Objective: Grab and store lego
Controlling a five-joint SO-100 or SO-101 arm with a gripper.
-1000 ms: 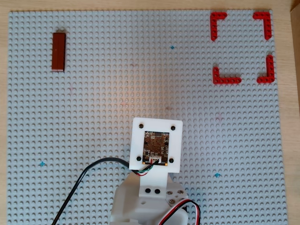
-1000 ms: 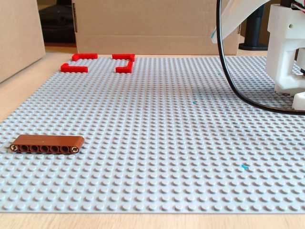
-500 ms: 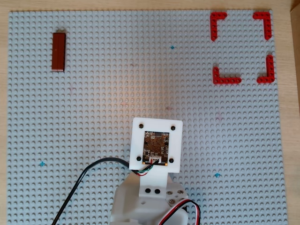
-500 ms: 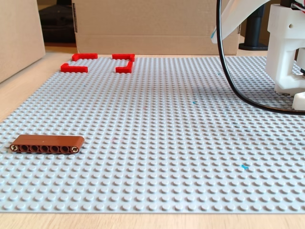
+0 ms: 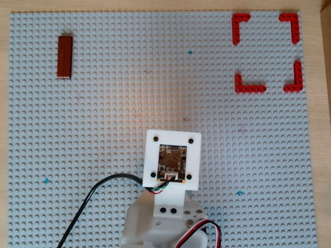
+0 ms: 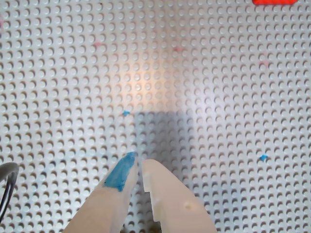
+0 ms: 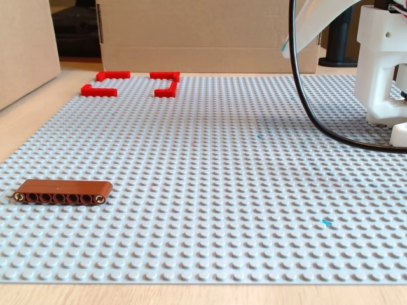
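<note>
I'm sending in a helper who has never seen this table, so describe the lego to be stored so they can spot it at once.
Start from the large grey studded baseplate that covers the table. In the overhead view, go to its top left corner: the lego lies there flat and alone, far from the arm. It is a long, narrow, dark reddish-brown beam with a row of holes along its side, unlike the bright red L-shaped corner pieces grouped at the top right.

Light is bright but uneven in the overhead and wrist views, with no deep shadows on the grey baseplate point(image 5: 103, 129). In the wrist view a soft orange-white glare patch sits above a faint rectangular shadow — the gripper point(image 6: 137, 162) fingers at the bottom edge are blurred, out of focus. The fixed view is sharp up close — the cardboard point(image 7: 191, 32) behind looks softer.
</note>
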